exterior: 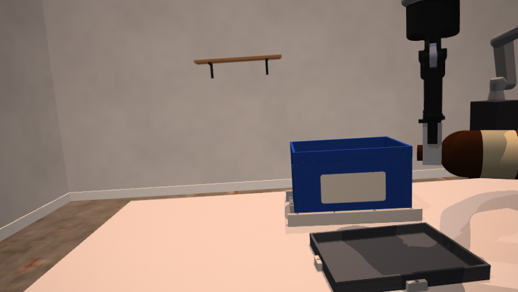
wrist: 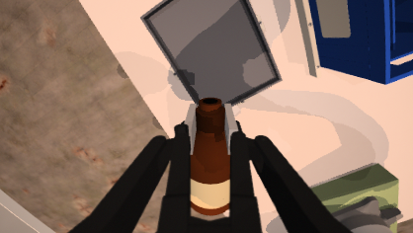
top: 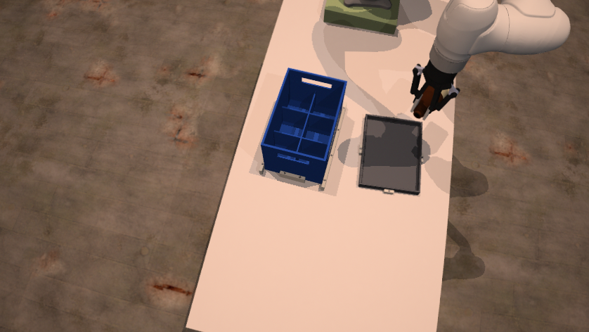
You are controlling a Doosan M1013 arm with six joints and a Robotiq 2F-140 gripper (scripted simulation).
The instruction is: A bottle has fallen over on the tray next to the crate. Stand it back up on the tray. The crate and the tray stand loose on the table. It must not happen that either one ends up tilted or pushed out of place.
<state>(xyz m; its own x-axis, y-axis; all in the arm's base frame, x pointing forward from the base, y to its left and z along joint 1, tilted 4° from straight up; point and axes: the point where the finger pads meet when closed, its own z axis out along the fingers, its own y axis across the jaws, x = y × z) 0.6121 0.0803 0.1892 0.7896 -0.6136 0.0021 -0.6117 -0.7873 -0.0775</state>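
- Pale peach rectangular table top (top: 313, 255): carries the crate and the tray; its long edge lies close beside the held load.
- Blue plastic six-compartment crate (top: 303, 123): stands on a pale base beside the tray, apart from the arm. No involvement at present.
- Dark grey shallow rectangular tray (top: 363, 156): nothing lies in it. It stands loose, so a hard or off-centre set-down could, in my judgement, push it sideways.
- Black two-finger gripper (wrist: 211, 129): clamped on the bottle's neck and shoulder, raised above the table just beyond the tray's end.
- Brown glass bottle with cream label (wrist: 209, 163): held off the tray, lying roughly horizontal in the exterior view, mouth toward the tray.
- Risks assessed: a neck grip leaves the heavy body cantilevered, so the bottle may pivot or slip during reorientation. Release before the base sits flat inside the rim would likely topple it again, possibly off the nearby table edge.
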